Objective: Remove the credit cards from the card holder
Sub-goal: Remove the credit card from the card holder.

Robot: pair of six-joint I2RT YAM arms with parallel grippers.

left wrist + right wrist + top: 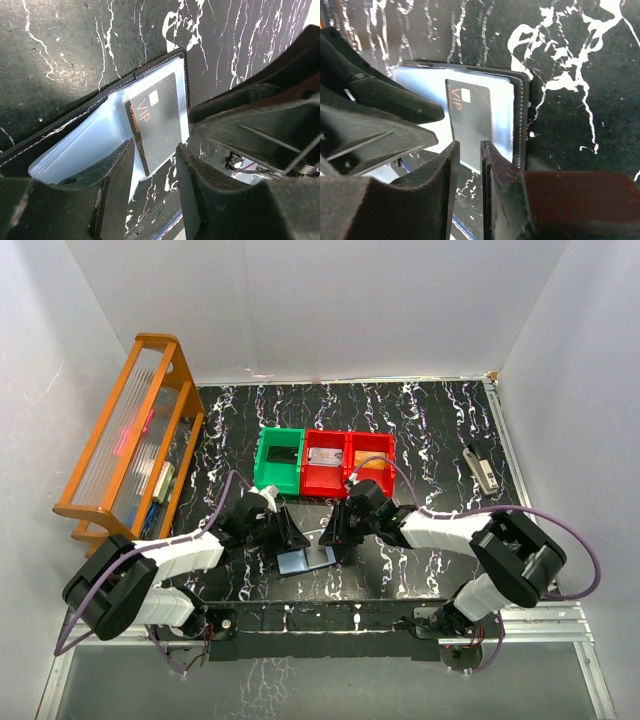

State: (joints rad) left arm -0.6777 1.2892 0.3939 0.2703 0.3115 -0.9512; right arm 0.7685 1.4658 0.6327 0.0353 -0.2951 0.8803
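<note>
The card holder (303,561) lies open on the table between my two grippers. Its light-blue panels show in the left wrist view (85,147) and the right wrist view (420,85). A black VIP credit card (157,122) sits in one panel, and it also shows in the right wrist view (471,112). My left gripper (155,150) is open over the holder's near edge, with one finger (107,175) over the other panel. My right gripper (470,146) is narrowly open, its jaws on either side of the card's near end with a gap still showing.
A green bin (262,472) and two red bins (322,483) stand just behind the holder, each with a card-like thing inside. A wooden rack (130,440) stands at the left. A small grey tool (482,470) lies at the right.
</note>
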